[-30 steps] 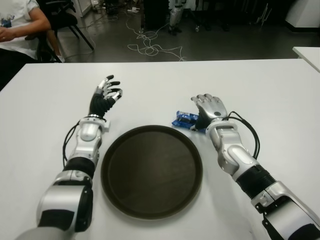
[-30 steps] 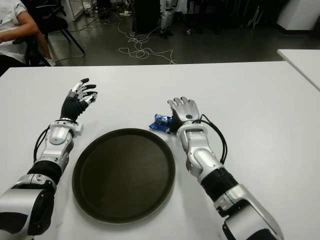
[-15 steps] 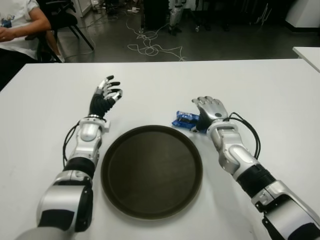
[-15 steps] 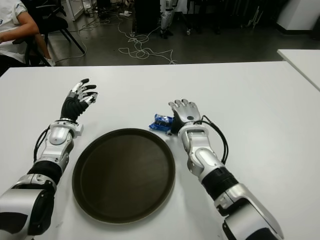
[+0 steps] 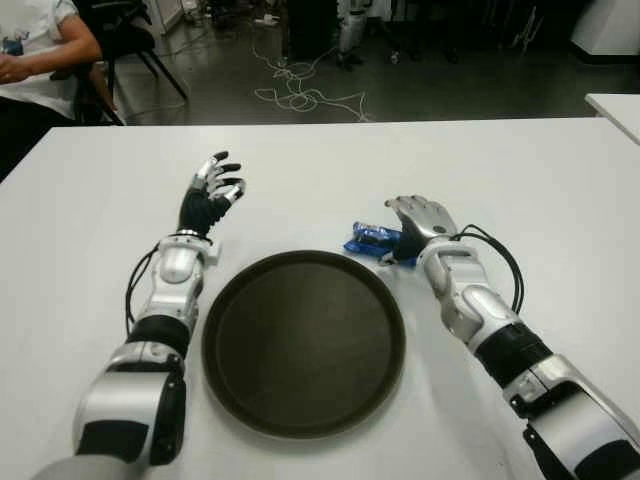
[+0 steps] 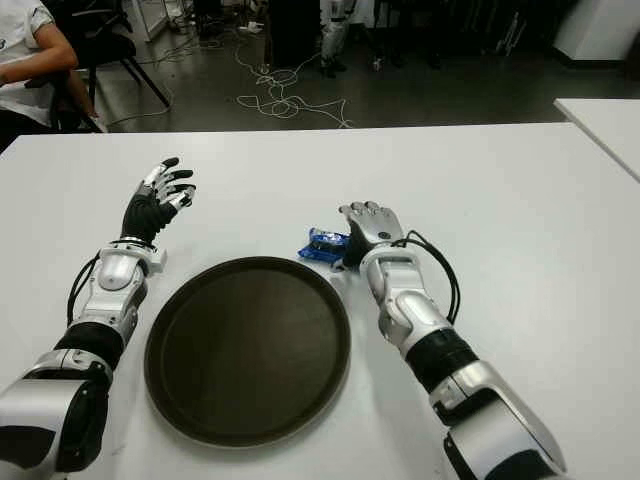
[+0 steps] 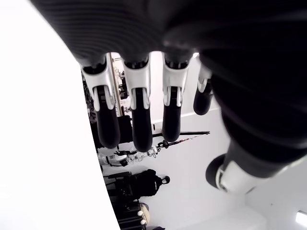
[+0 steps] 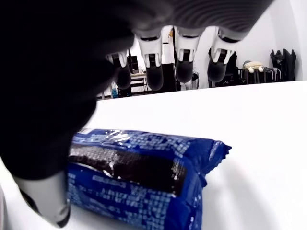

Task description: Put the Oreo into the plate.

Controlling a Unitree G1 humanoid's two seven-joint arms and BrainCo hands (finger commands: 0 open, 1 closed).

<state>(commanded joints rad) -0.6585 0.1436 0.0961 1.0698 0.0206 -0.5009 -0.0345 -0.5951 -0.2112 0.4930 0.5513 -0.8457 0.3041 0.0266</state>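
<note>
Head views: my right hand [image 5: 420,222] is lowered over the right end of the blue Oreo packet [image 5: 372,240], which lies flat on the white bench [image 5: 520,170], just beyond the far right rim of the round dark plate [image 5: 230,330] and apart from it. The plate holds nothing.

Right wrist view: the Oreo packet [image 8: 139,172] lies under my palm; my fingers [image 8: 184,62] are extended above and past it, and my thumb [image 8: 45,191] stands at the packet's near end. The hand is spread, not clamped; whether the thumb touches the wrapper I cannot tell.

My left hand [image 5: 210,192] shows over the bench on the plate's far left side, palm turned inward, fingers apart and loosely bent, holding nothing. The left wrist view confirms this: four fingers [image 7: 139,120] hang straight and separated.

Background: a seated person [image 5: 40,50] at the bench's far left corner and loose cables [image 5: 300,95] on the dark floor.
</note>
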